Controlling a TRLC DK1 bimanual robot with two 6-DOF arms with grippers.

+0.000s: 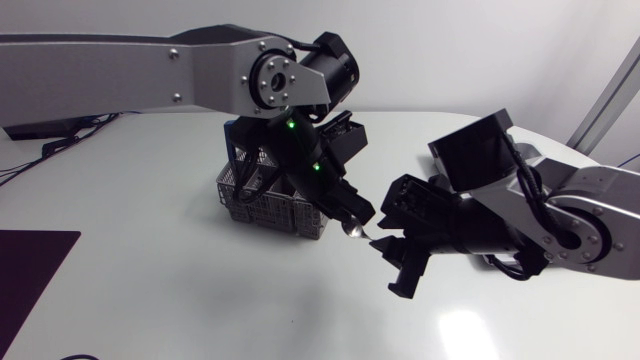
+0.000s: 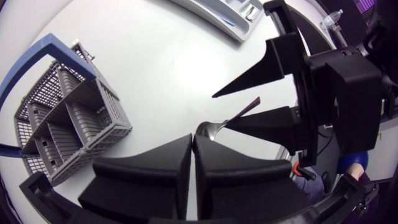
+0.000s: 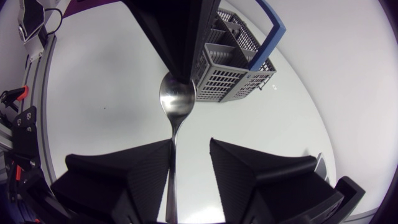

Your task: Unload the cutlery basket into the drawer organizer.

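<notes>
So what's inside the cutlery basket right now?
No cutlery shows in the cutlery basket: the compartments seen from the left wrist look empty. From above, the left arm covers part of it.

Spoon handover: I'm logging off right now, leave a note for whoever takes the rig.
Left gripper: fingers shut on the spoon at its bowl.
Right gripper: fingers open, spoon handle between them, not gripped.
Basket on the table beside them; the compartments in view look empty.
Organizer farther off, past the right gripper.
Left to do: close right, release left, place spoon in organizer.
</notes>
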